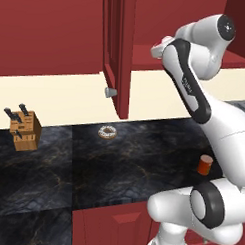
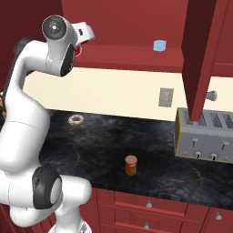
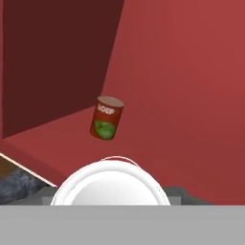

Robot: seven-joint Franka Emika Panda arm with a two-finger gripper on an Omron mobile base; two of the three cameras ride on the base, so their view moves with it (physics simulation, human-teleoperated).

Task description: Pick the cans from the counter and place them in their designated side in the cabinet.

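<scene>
One can stands on the cabinet shelf; the second can remains on the tabletop, below the cabinet. Jaws are raised at the cabinet; their state cannot be told

Knife block, donut, toaster, blue box.

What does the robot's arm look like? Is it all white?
Mostly. The arm is glossy white with rounded, chunky segments, and it has black bands and round dark grey caps at its joints. One segment carries a black stripe with small lettering. Its pincer end is a white block with small dark marks.
</scene>
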